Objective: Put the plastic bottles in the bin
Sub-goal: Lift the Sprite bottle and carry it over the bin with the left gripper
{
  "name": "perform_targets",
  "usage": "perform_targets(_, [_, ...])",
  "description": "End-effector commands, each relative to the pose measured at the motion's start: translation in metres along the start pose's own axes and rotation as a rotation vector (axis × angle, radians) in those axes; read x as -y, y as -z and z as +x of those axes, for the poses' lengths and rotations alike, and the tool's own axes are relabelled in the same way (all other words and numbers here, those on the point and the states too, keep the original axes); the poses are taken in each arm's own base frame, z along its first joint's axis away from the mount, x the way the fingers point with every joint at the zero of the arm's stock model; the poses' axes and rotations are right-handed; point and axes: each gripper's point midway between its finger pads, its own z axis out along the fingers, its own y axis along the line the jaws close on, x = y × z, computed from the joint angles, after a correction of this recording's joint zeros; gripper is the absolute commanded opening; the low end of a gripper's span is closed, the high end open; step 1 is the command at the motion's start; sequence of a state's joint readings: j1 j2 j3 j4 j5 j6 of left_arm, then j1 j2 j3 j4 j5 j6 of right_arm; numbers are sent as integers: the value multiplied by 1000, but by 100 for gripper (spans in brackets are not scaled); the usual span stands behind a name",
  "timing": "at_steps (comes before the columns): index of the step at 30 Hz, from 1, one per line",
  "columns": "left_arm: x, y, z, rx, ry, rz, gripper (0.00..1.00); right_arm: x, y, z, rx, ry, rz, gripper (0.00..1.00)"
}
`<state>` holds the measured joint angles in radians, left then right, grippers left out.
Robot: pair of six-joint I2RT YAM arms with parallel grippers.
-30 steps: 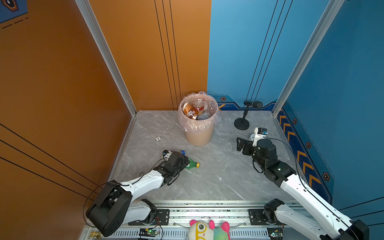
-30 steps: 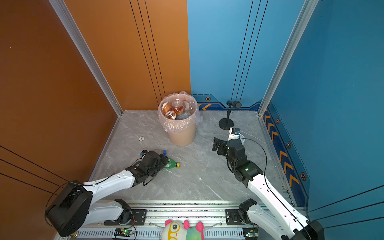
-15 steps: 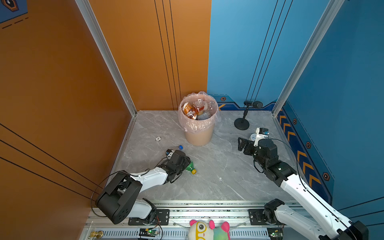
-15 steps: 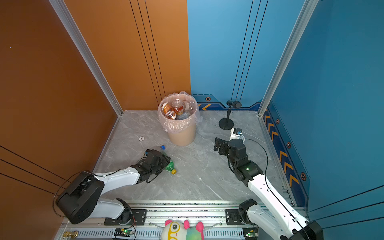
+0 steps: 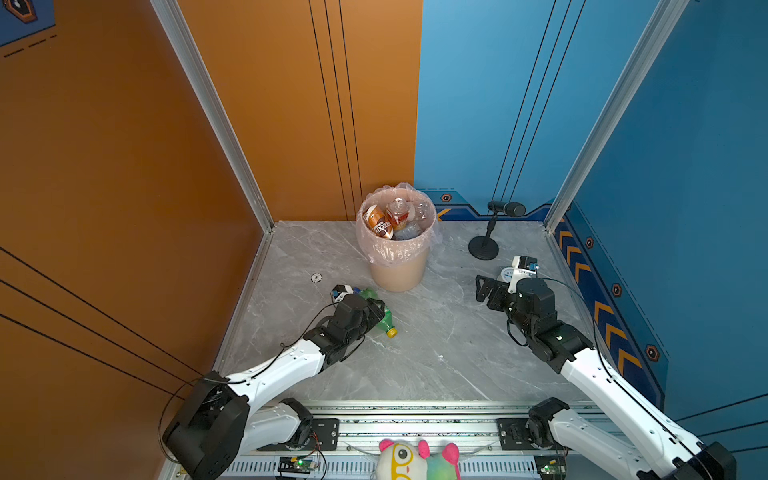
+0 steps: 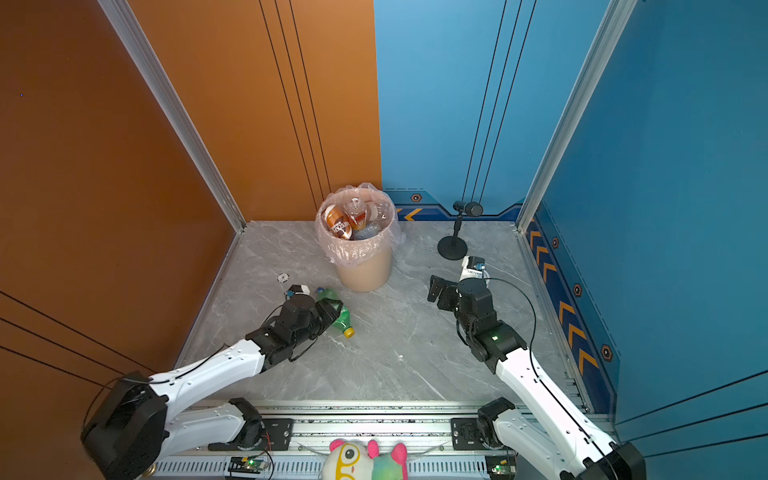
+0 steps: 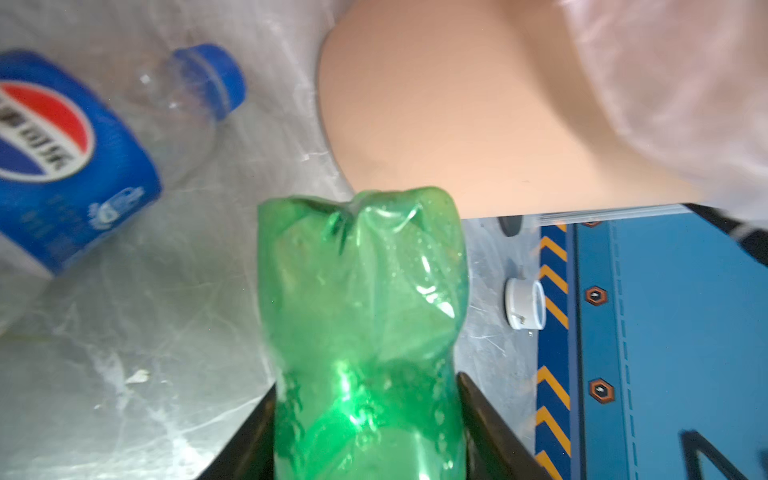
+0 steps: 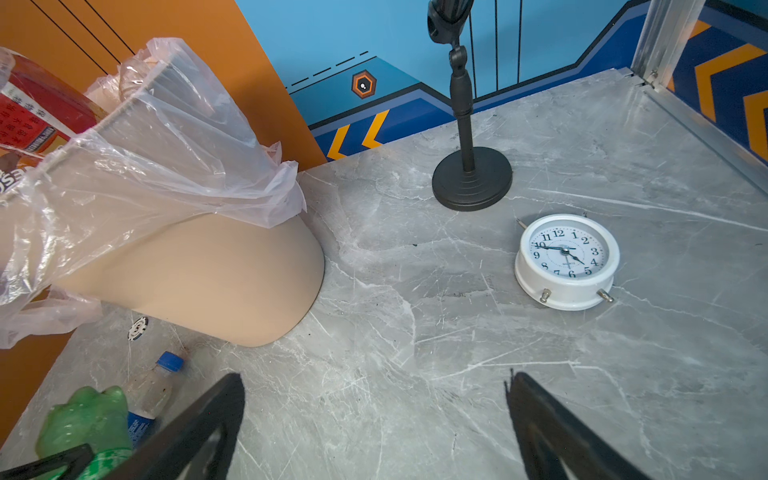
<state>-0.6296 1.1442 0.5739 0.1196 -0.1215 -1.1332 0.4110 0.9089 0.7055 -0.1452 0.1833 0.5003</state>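
Top views both show, furthest left, a small black-and-white disc (image 5: 316, 277) lying on the grey marble-patterned table (image 5: 436, 365).

Item 1: the Pepsi bottle (image 7: 75, 166), clear with a blue label and blue cap, lies on its side on the table near the foot of the bin. No gripper touches it. Both top views show little more than its cap.

Item 2: the left gripper (image 7: 365, 399) is closed on the green bottle (image 7: 361, 307). The left wrist view shows 2 black fingers (image 7: 490, 424), 1 pressed against each flank of the crumpled body. The bottle's base points toward the bin. In both top views its yellow cap points toward the middle of the table. Whether it rests on the table or hangs clear cannot be told.

Item 3: the bin (image 5: 399, 274) stands upright near the back wall with its clear liner bag (image 8: 166, 166) folded over the rim. Inside, a brown-labelled bottle (image 5: 378, 222) and a red-labelled bottle (image 5: 398, 214) lie on top, heaped up to the rim.

Item 4: a black microphone stand (image 5: 484, 249) stands right of the bin.

Item 5: the right gripper (image 8: 374, 378) is spread wide and holds nothing. It sits well apart from every bottle.

Item 6: a white alarm clock (image 8: 567, 262) lies face up near the stand's base.
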Motion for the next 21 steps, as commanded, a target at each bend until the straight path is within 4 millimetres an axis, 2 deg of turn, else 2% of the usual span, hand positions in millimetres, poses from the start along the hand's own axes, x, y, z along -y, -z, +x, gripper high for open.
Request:
perform_targets(1, [37,24,-21,96,-208,53,56,-1,1,-3,12,-30,-14,100])
perform_targets(4, [57,40,-29,147,-332,89,56,-3,1,-3,13,-38,-19,100])
perform_targets(9, [86,52,-33,157,-482,150,56,-4,2,-6,17,-47,-26,100])
perform_targets(13, [128,67,-42,186,-646,223,56,-4,4,-7,22,-51,-28,100])
perform_targets(18, [192,85,-62,266,-864,316,56,-3,7,-8,27,-60,-25,100])
perform_targets(21, [226,83,-70,306,-979,354,56,-2,9,-8,30,-63,-24,100])
